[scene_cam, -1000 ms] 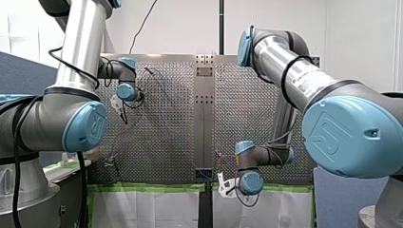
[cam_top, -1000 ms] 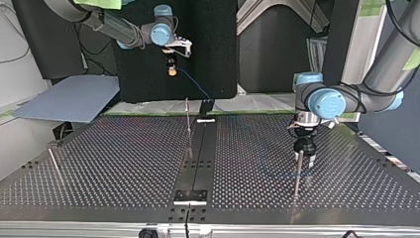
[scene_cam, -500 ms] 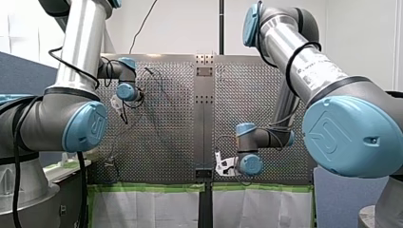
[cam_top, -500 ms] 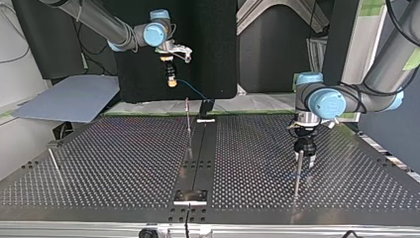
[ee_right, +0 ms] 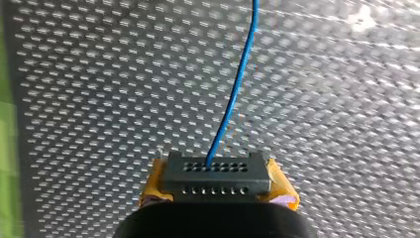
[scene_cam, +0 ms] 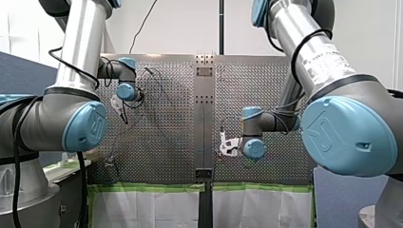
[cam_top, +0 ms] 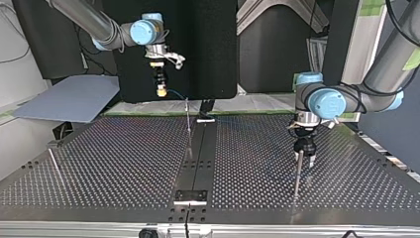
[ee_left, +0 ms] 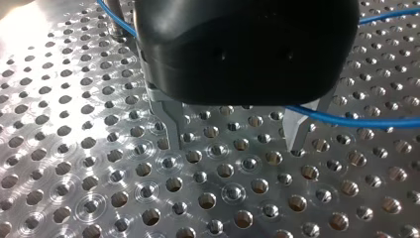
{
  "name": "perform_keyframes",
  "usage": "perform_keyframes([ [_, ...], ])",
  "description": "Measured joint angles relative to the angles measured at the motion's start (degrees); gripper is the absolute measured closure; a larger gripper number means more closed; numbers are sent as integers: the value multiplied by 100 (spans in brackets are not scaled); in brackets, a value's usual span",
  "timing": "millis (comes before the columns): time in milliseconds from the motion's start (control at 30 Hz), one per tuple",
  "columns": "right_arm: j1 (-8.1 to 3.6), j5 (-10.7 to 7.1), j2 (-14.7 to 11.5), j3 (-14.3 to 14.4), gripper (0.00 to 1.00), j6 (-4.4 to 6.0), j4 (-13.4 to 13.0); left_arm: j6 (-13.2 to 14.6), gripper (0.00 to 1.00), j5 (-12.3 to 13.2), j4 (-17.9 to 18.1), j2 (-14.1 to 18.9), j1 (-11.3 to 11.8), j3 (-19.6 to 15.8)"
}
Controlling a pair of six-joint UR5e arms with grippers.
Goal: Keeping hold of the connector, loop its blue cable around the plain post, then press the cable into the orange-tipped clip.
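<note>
My right gripper (ee_right: pixel 217 187) is shut on the dark grey connector (ee_right: pixel 216 174), its yellow pads (ee_right: pixel 152 191) on either side. The blue cable (ee_right: pixel 236 87) leaves the connector and runs ahead over the perforated plate. In the top view my right gripper (cam_top: pixel 160 90) hangs high at the far left of centre, and the cable (cam_top: pixel 176 94) drops toward a thin upright (cam_top: pixel 188 121) by the centre rail. My left gripper (cam_top: pixel 303 150) stands low beside a plain post (cam_top: pixel 297 173). Its metal fingers (ee_left: pixel 171 124) are open with nothing between them; the cable (ee_left: pixel 346 119) passes in front of the right-hand one.
Another thin post (cam_top: pixel 53 166) stands at the top view's left edge of the perforated table (cam_top: pixel 124 163). A dark centre rail (cam_top: pixel 198 158) with a bracket (cam_top: pixel 190 196) runs down the middle. A grey board (cam_top: pixel 69 101) lies beyond the far left corner.
My right arm has carried the connector to the top view's left and slightly lower, out over the table's far edge. My left arm has not moved.
</note>
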Motion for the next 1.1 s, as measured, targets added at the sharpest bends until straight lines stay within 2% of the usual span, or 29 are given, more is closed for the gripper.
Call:
perform_keyframes([
  [167,-20,23,30,14,100,-17,-13,-4,2,0,-3,0,-1,1],
  [600,-24,80,627,24,100,-26,-176,-5,2,4,-23,0,-1,1],
  [867,-24,60,668,24,100,-15,-251,-38,2,8,-38,0,-5,0],
  [1100,-25,52,671,25,100,-19,-248,-378,2,14,-162,2,36,-14],
])
